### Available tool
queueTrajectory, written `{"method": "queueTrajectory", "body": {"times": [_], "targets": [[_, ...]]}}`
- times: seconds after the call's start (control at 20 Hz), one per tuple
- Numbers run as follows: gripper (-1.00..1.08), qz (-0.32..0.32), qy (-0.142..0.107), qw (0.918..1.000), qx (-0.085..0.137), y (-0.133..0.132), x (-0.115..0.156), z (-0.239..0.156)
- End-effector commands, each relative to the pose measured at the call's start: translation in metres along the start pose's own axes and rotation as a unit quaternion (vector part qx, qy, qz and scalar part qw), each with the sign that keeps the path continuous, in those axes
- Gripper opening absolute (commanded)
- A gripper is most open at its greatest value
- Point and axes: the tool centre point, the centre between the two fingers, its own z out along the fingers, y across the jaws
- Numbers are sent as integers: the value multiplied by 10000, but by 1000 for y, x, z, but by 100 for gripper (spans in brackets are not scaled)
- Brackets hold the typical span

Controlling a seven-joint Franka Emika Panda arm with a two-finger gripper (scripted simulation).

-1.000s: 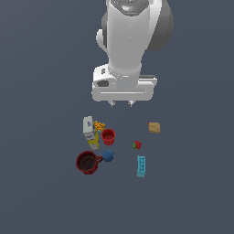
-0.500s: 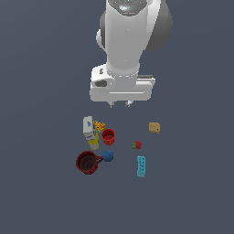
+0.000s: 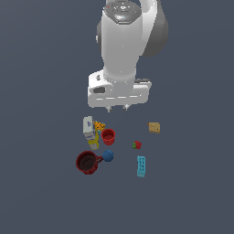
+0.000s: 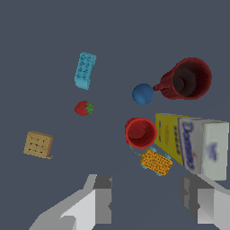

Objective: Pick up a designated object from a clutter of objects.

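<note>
The arm hung above the clutter with its claw (image 3: pixel 118 109) pointing down, the two fingers (image 4: pixel 101 197) spread wide apart and holding nothing. The dark red ribbed mug (image 3: pixel 87 162) stood upright on the grey surface (image 3: pixel 192 183) at the near edge of the group, toward the exterior view's left, its handle pointing at the blue ball (image 3: pixel 108 156) just beside it; whether handle and ball touched could not be told. In the wrist view the mug (image 4: pixel 186 79) showed its dark interior. The smaller bright red cup (image 3: pixel 108 136) stood upright between the ball and the claw, just beside the yellow-white box (image 3: pixel 90 132), which lay on the exterior view's left of it. An orange piece (image 4: pixel 156 161) lay close against the cup and the box on the side nearest the claw. The strawberry (image 3: pixel 136 145) sat apart on the exterior view's right of the cup, with the cyan bar (image 3: pixel 141 166) lying flat a little nearer the camera than it. The tan block (image 3: pixel 154 127) rested by itself, farthest toward the exterior view's right. The claw was clear of every item, and well apart from the mug.
</note>
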Motion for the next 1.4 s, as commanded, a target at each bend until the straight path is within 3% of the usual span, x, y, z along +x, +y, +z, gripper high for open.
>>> {"method": "queueTrajectory", "body": {"times": [0.0, 0.3, 0.65, 1.0, 1.35], "targets": [[28, -186, 28, 9998, -10, 4, 4, 5], [28, -791, 119, 9968, -49, 19, 17, 21], [28, -1572, 229, 9872, -113, 37, 33, 42], [28, -2345, 329, 9714, -192, 57, 46, 64], [28, -3104, 418, 9493, -285, 76, 58, 87]]}}
